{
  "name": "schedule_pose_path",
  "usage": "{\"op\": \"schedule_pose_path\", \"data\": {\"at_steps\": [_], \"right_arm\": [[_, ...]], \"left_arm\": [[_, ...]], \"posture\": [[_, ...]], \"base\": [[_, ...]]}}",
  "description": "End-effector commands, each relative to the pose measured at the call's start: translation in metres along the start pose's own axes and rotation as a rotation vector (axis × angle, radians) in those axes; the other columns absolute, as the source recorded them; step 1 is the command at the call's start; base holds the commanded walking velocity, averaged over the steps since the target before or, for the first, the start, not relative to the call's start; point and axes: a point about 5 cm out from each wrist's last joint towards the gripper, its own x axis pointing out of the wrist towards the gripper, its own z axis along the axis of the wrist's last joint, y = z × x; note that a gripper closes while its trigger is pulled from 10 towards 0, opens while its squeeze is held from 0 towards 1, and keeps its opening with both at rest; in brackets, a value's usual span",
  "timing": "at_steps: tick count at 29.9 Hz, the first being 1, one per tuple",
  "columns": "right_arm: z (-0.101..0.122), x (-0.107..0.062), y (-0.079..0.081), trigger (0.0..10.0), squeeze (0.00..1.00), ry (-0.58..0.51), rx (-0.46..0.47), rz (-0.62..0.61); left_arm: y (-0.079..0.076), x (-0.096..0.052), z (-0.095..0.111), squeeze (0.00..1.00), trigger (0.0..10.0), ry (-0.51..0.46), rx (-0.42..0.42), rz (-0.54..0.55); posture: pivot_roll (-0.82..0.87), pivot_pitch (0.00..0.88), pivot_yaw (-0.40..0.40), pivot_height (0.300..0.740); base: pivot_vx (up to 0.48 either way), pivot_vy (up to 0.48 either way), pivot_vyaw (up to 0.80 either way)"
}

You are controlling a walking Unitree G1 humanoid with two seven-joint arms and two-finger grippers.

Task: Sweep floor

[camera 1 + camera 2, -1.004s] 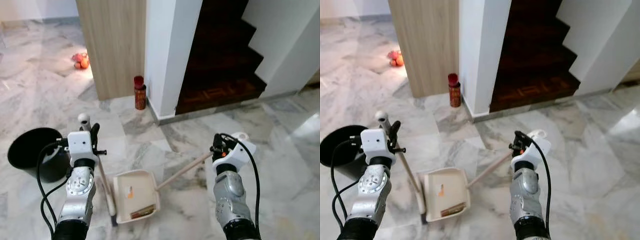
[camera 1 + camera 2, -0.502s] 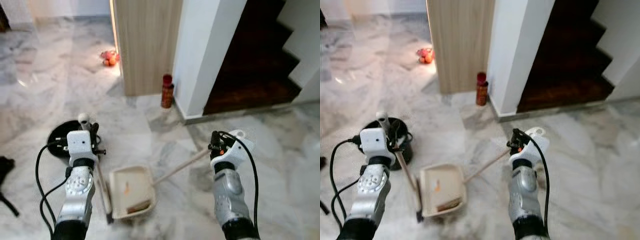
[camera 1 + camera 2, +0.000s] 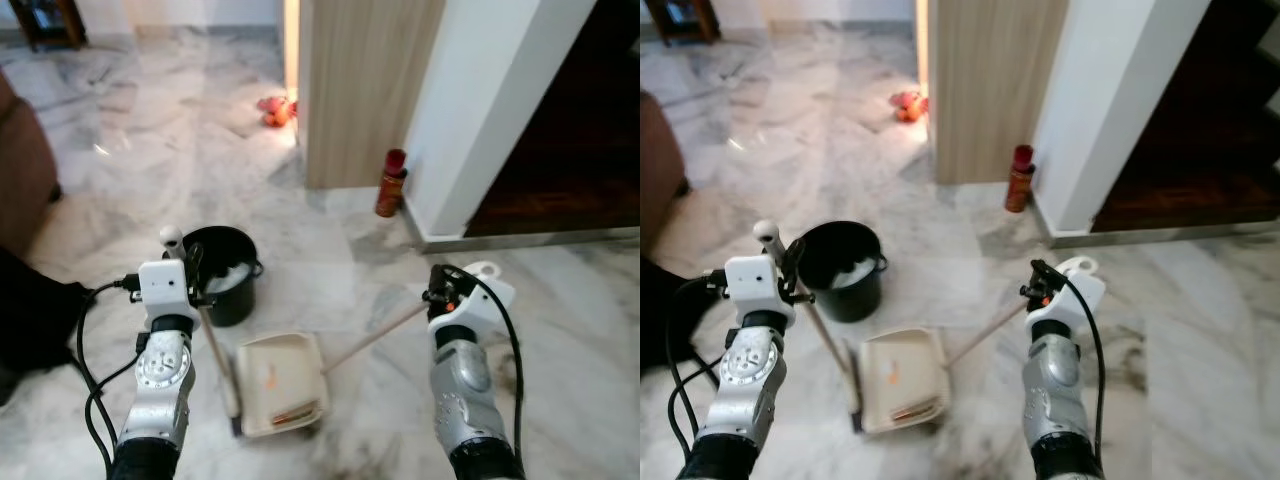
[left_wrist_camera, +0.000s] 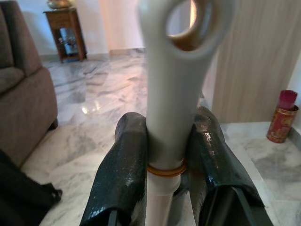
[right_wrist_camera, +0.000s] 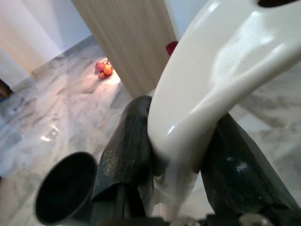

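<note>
My left gripper [image 3: 187, 268] is shut on the pale broom handle [image 3: 205, 330], whose brush end [image 3: 233, 405] rests on the marble floor. In the left wrist view both black fingers [image 4: 120, 174] clamp the white handle top [image 4: 171, 94]. My right gripper [image 3: 438, 287] is shut on the cream end of the dustpan's long handle [image 3: 375, 337]; its fingers [image 5: 127, 155] squeeze that grip [image 5: 211, 80]. The beige dustpan [image 3: 283, 385] lies flat between my arms, with brown debris [image 3: 293, 412] and an orange scrap inside. A black bin [image 3: 235, 300] stands just beyond the broom.
A red can [image 3: 390, 183] stands by the white pillar [image 3: 480, 120] and wooden panel [image 3: 370, 90]. Orange objects [image 3: 272, 110] lie farther back. A brown sofa [image 3: 20, 160] and a dark heap [image 3: 35, 320] are on the left; dark stairs [image 3: 590, 150] on the right.
The camera has swung left: bin, can and pillar have shifted right in the picture, the stairs slide off, and the sofa has come into view. Both grippers keep their hold.
</note>
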Motion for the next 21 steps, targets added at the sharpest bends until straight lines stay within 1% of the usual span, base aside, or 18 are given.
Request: {"op": "schedule_pose_path", "data": {"at_steps": [1,15,21], "right_arm": [[0.0122,0.0037,-0.0024,10.0,0.0,-0.051,-0.016,-0.001],[0.0105,0.004,0.0016,10.0,0.0,-0.046,-0.009,0.012],[0.0115,0.0044,0.0025,10.0,0.0,-0.051,-0.007,0.013]], "left_arm": [[-0.0027,0.0042,0.0102,0.0,10.0,-0.045,-0.01,-0.009],[-0.0035,0.0041,0.0099,0.0,10.0,-0.047,-0.003,-0.023],[-0.0043,0.0035,0.0104,0.0,10.0,-0.054,0.004,-0.036]], "posture": [[-0.02,0.076,-0.051,0.74],[-0.01,0.053,-0.046,0.74],[-0.01,0.051,-0.044,0.74]], "base": [[0.0,0.334,0.0],[0.0,0.322,0.0],[0.0,0.0,0.0]]}}
